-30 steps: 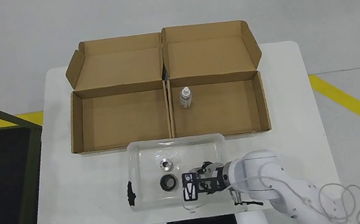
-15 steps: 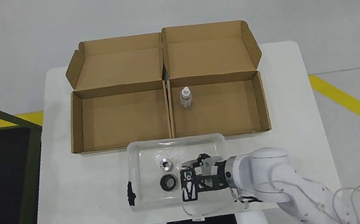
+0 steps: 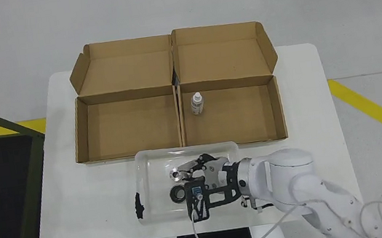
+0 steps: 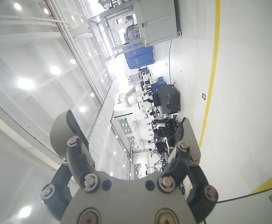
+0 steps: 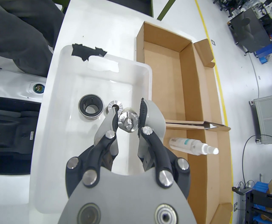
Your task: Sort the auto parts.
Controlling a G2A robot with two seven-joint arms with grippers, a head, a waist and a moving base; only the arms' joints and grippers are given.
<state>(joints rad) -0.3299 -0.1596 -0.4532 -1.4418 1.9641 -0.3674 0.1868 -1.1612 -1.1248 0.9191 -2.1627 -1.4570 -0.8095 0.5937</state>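
Observation:
A clear plastic bin (image 3: 142, 160) at the table's front holds a black bearing ring (image 3: 179, 192) (image 5: 91, 104) and a small notched silver disc (image 5: 115, 105). My right gripper (image 5: 128, 122) (image 3: 186, 170) is in the air above the bin, shut on a round silver metal part (image 5: 128, 123) with a central stub. That part is well above the disc and the ring. My left gripper (image 4: 127, 118) is open with nothing between its fingers and points up at the hall.
Two open cardboard boxes stand side by side behind the bin. The left box (image 3: 130, 127) (image 5: 167, 70) is bare; the right box (image 3: 242, 115) holds a white spray bottle (image 3: 197, 104) (image 5: 192, 146). Black tape (image 5: 87, 53) marks one end of the bin.
My right gripper has risen higher above the bin, with the silver part between its fingers.

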